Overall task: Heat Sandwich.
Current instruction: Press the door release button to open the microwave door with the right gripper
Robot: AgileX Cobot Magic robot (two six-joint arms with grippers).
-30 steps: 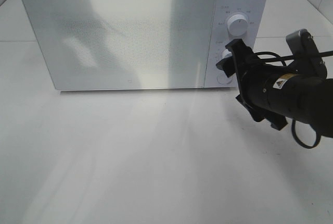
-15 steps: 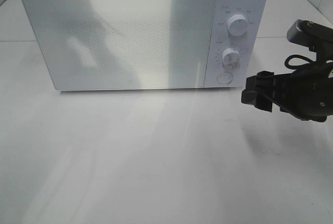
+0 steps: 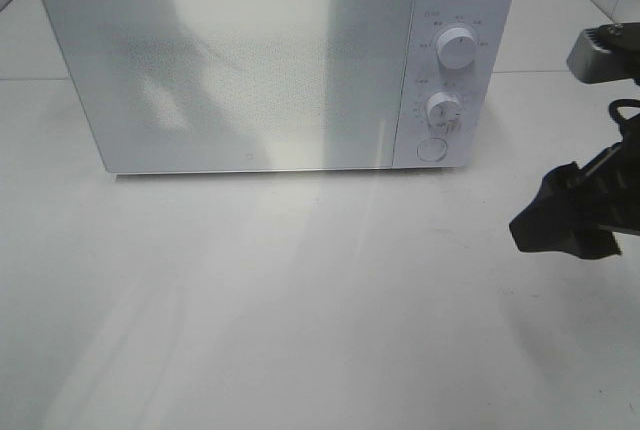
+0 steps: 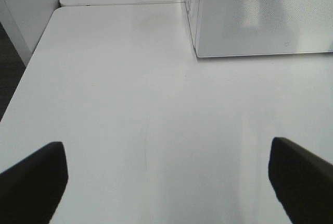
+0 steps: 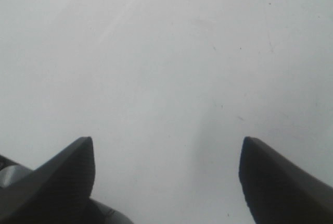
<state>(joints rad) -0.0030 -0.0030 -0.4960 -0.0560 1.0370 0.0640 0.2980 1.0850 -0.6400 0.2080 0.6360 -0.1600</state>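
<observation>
two wide pincers, one shut microwave
nearest us, the left gripper (image 4: 166, 146) and right gripper (image 5: 166, 146) hang spread and hold nothing above the white table (image 3: 300, 300); behind stands the microwave (image 3: 240, 70), door closed. we cannot tell where the sandwich is.

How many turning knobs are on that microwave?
2, on the right-hand panel of the microwave: the upper knob near the top, the lower knob below, above a round button.

The white microwave (image 3: 240, 70) stands upright on the table (image 3: 300, 300) (door shut).
</observation>
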